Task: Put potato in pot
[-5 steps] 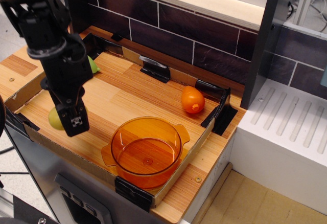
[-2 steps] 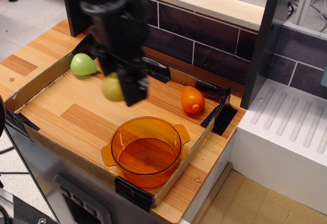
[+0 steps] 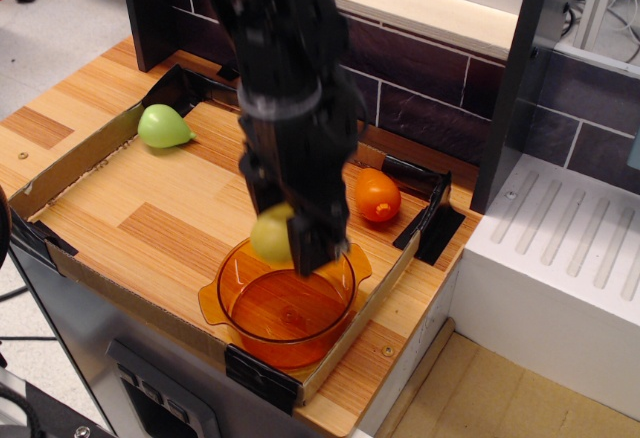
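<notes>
The pale yellow potato [image 3: 271,236] is held in my black gripper [image 3: 288,241], just above the far left rim of the pot. The gripper is shut on the potato, fingers pointing down. The translucent orange pot [image 3: 285,304] with two small side handles sits at the front right of the wooden tray. My arm rises from the gripper toward the top of the view and hides part of the tray's back wall.
A light green pear-shaped item [image 3: 163,126] lies at the tray's back left. An orange fruit-like item [image 3: 377,195] lies at the back right. A cardboard-edged wooden tray [image 3: 150,228] holds everything. A dark tiled wall stands behind; a white ridged surface [image 3: 570,258] is to the right.
My gripper took the potato from the tray's front left, carried it up and across to the right, and now holds it over the pot's rim.
</notes>
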Robot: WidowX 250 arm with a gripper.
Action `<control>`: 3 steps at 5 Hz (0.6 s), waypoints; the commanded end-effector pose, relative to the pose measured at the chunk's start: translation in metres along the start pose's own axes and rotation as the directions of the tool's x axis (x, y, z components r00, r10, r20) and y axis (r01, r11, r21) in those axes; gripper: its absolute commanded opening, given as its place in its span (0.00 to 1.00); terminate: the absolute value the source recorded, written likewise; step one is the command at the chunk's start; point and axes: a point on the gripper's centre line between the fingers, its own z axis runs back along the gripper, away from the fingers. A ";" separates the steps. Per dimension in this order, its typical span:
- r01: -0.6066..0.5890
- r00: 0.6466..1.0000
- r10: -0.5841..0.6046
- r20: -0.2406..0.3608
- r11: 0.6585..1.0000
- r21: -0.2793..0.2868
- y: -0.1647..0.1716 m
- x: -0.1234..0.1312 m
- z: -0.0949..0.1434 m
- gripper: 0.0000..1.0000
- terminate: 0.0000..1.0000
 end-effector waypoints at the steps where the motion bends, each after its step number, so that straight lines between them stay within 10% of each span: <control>1: -0.005 1.000 0.005 0.028 1.000 0.002 0.004 -0.001 -0.005 1.00 0.00; 3: -0.081 0.992 0.083 0.090 0.996 -0.024 0.017 0.008 0.031 1.00 0.00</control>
